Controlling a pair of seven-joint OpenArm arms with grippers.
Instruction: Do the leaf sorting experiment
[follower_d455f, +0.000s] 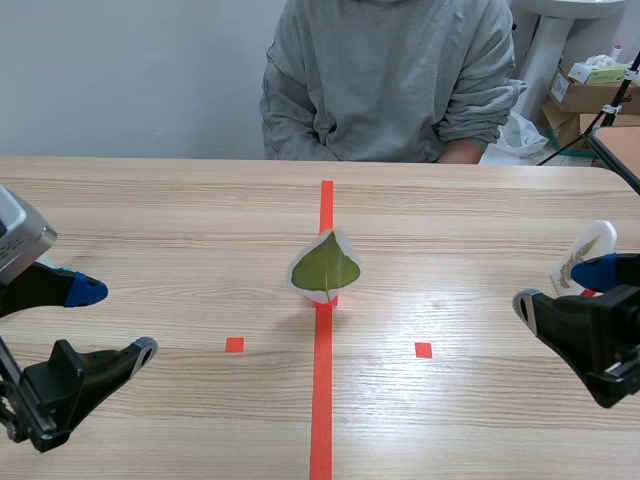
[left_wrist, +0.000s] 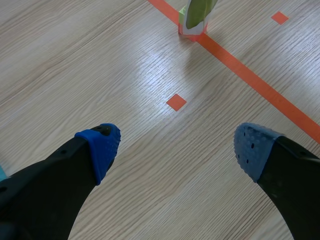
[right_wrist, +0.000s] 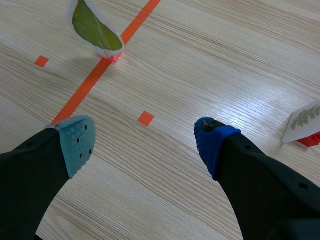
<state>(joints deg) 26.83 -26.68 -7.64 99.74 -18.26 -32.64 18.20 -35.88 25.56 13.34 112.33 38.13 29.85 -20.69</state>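
In the scene view a green leaf card stands upright at the middle of the bench, on the orange-red tape line. A person in grey sits at the far side, and the left gripper at the near left and the right gripper at the near right both have their fingers spread, holding nothing. The left wrist view shows that gripper's fingers wide apart above the bench, with the green leaf card well ahead of them. The right wrist view shows the right gripper's fingers likewise apart, the green leaf card well ahead on a small red block, and a pale leaf card standing beside the blue-padded finger.
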